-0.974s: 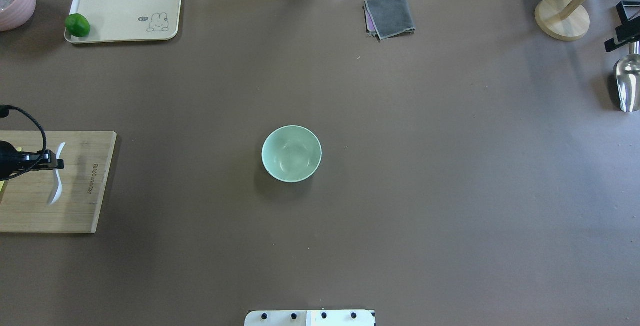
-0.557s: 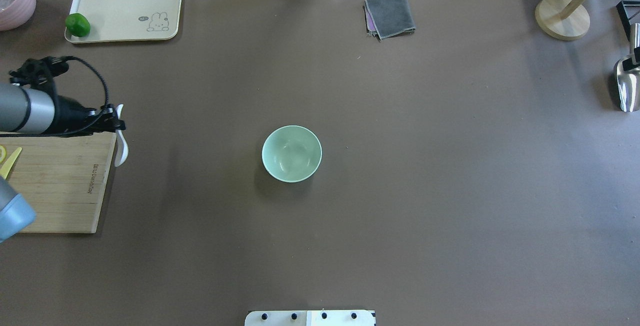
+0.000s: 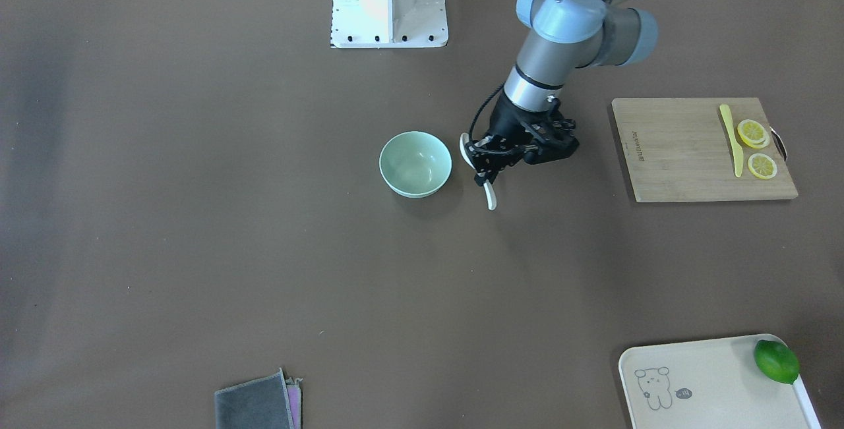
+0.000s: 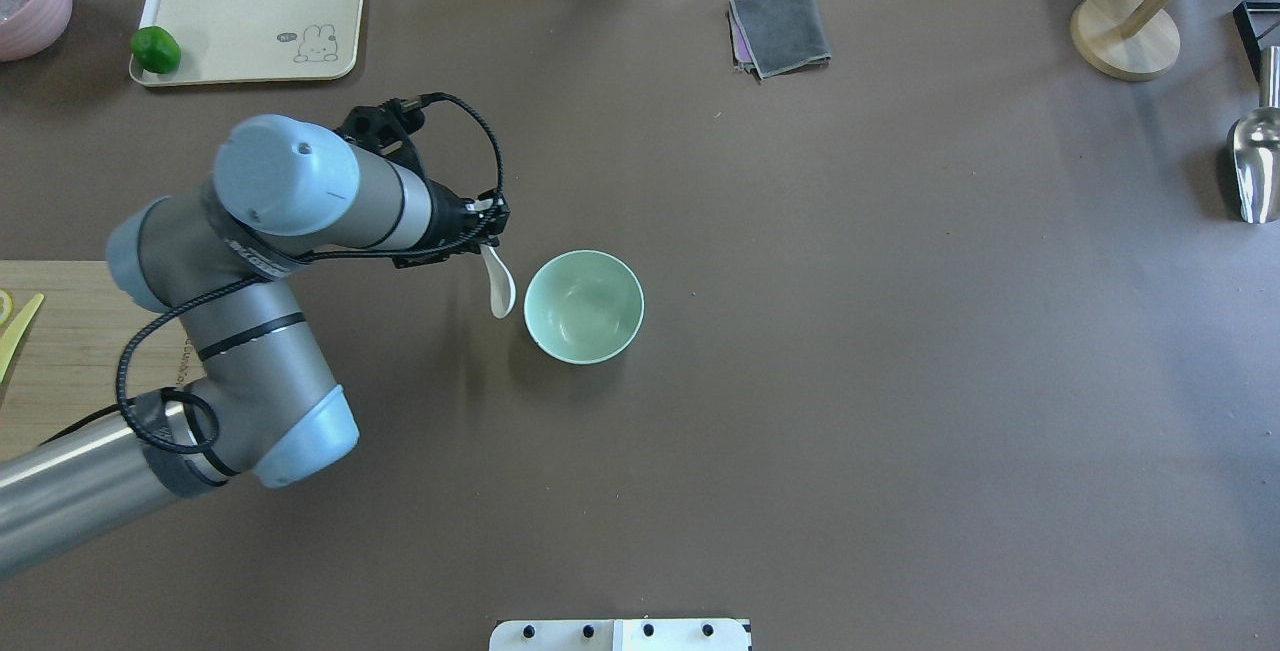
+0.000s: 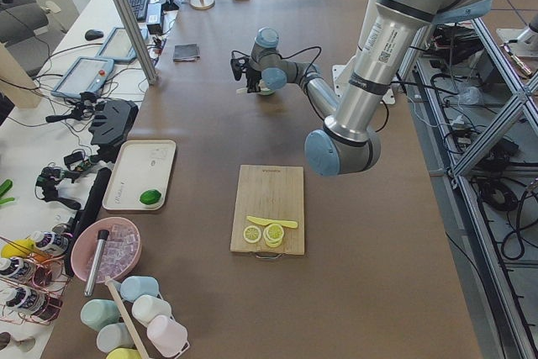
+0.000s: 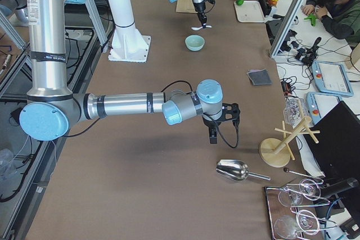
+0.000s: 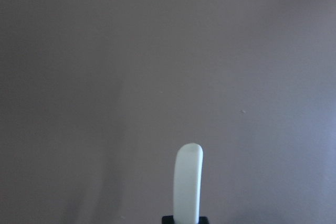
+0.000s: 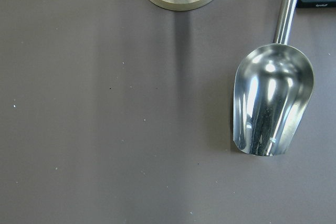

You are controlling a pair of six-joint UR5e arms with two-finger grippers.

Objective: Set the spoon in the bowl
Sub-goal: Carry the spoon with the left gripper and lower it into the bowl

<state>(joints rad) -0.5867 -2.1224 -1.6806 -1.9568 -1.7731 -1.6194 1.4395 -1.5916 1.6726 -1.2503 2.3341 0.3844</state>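
Note:
The pale mint-green bowl point(image 4: 583, 307) stands upright near the table's middle and also shows in the front view point(image 3: 415, 164). My left gripper point(image 4: 488, 231) is shut on the white spoon point(image 4: 499, 289) and holds it above the table just left of the bowl, beside the rim and not over it. In the front view the gripper point(image 3: 486, 164) holds the spoon point(image 3: 490, 197) to the bowl's right. The left wrist view shows the spoon's handle point(image 7: 188, 187) over bare table. My right gripper point(image 6: 214, 135) shows only in the right side view; I cannot tell if it is open.
A wooden cutting board point(image 3: 686, 152) with a yellow knife point(image 3: 728, 139) and lemon slices point(image 3: 752, 132) lies at the left. A tray point(image 4: 250, 16) with a lime point(image 4: 155, 49), a grey cloth point(image 4: 780, 31), a wooden stand point(image 4: 1125, 36) and a metal scoop point(image 4: 1255, 166) sit along the far side.
My left arm has carried the spoon off the cutting board and rightward to just beside the bowl. The right gripper's black parts at the overhead view's right edge have gone from sight.

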